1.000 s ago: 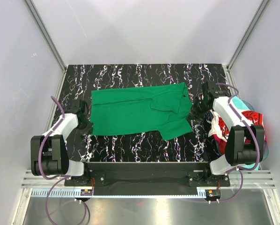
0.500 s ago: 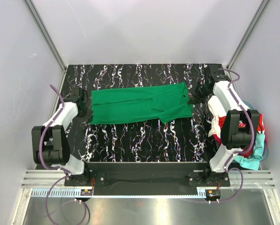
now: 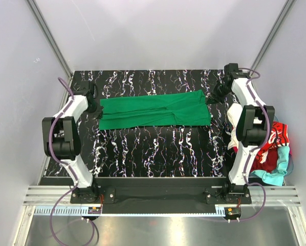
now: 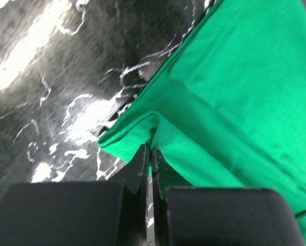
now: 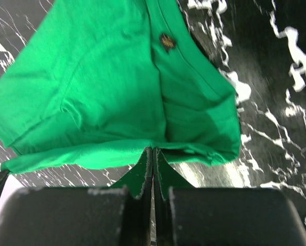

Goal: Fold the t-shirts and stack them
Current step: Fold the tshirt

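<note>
On the far half of the table: the green t-shirt (image 3: 155, 110) lies as a long band running left to right over the black marbled table (image 3: 158, 154).
My left claw (image 3: 96, 106): clamped fully together on the shirt's left edge. From my wrist I see the fingertips (image 4: 141, 163) pinching a doubled fold of green cloth, with no gap between them.
My right claw (image 3: 213, 97): closed just as tightly, nipping the hem at the shirt's right end, near the table's far right corner.
Cloth between my claws: several layers, creased lengthwise, with the held edge stretched above the layers lying on the table.
At the table's right edge: the red t-shirt (image 3: 271, 144), the turquoise t-shirt (image 3: 276, 173) and the white t-shirt (image 3: 237, 128) lie heaped together beside my right arm, well apart from the green one.
</note>
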Available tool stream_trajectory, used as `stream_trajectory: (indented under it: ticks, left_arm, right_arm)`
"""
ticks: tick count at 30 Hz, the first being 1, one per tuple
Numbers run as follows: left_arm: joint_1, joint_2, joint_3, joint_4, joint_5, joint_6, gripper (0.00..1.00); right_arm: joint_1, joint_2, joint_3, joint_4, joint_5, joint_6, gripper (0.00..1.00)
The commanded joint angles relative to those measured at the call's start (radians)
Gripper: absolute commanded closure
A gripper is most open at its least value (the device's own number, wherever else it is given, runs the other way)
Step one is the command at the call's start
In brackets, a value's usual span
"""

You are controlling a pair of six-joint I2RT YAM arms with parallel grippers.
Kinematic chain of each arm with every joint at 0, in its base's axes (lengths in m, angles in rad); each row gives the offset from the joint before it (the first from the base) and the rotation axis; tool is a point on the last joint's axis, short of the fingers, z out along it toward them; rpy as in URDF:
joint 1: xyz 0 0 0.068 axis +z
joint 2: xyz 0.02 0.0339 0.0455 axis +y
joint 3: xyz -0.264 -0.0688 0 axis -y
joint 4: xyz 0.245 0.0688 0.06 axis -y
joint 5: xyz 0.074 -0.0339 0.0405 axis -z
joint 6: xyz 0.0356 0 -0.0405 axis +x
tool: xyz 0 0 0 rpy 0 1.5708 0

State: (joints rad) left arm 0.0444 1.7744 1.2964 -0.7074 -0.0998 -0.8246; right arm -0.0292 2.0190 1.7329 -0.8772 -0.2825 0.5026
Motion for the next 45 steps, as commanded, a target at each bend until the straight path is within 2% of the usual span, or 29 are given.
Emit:
stream_trajectory:
  ticks: [1, 23, 26, 27, 30, 34, 35, 37, 40, 41, 42, 44, 45]
  left_arm:
    - [0.005, 0.034, 0.067, 0.003, -0.003, -0.010, 1.00]
    - [0.025, 0.206, 0.207, -0.001, 0.038, -0.004, 1.00]
    - [0.023, 0.218, 0.215, -0.001, 0.037, -0.005, 0.97]
    - [0.026, 0.220, 0.215, 0.000, 0.035, -0.005, 0.91]
    - [0.022, 0.227, 0.239, 0.006, 0.019, 0.024, 0.86]
    - [0.015, 0.238, 0.351, -0.067, -0.096, 0.128, 0.54]
    - [0.017, 0.234, 0.360, -0.073, -0.127, 0.166, 0.51]
    - [0.017, 0.180, 0.351, -0.083, -0.153, 0.186, 0.42]
    - [0.005, 0.077, 0.279, -0.041, -0.115, 0.217, 0.40]
    - [-0.006, 0.056, 0.259, -0.012, -0.098, 0.234, 0.42]
    - [-0.030, 0.012, 0.239, 0.005, -0.077, 0.242, 0.45]
    - [-0.067, -0.026, 0.164, 0.049, 0.022, 0.246, 0.51]
    - [-0.101, -0.042, 0.130, 0.116, 0.072, 0.239, 0.58]
  right_arm:
    - [-0.005, 0.040, 0.096, -0.012, -0.029, 0.013, 1.00]
    - [-0.003, 0.211, 0.251, -0.026, -0.066, 0.024, 1.00]
    - [-0.005, 0.228, 0.254, -0.016, -0.080, 0.021, 1.00]
    - [-0.005, 0.231, 0.257, -0.006, -0.083, 0.024, 1.00]
    - [-0.005, 0.254, 0.257, 0.043, -0.081, 0.040, 1.00]
    - [-0.009, 0.316, 0.296, 0.099, -0.092, 0.074, 0.91]
    - [-0.009, 0.325, 0.344, 0.096, -0.090, 0.073, 0.90]
    - [-0.009, 0.345, 0.440, 0.060, -0.067, 0.047, 0.77]
    - [-0.008, 0.330, 0.526, -0.072, 0.011, -0.013, 0.59]
    - [-0.008, 0.314, 0.519, -0.113, 0.022, -0.031, 0.57]
    - [-0.005, 0.260, 0.496, -0.120, 0.023, -0.038, 0.56]
    - [0.011, 0.178, 0.333, -0.065, 0.013, -0.050, 0.55]
    - [0.011, 0.093, 0.267, -0.036, -0.001, -0.038, 0.55]
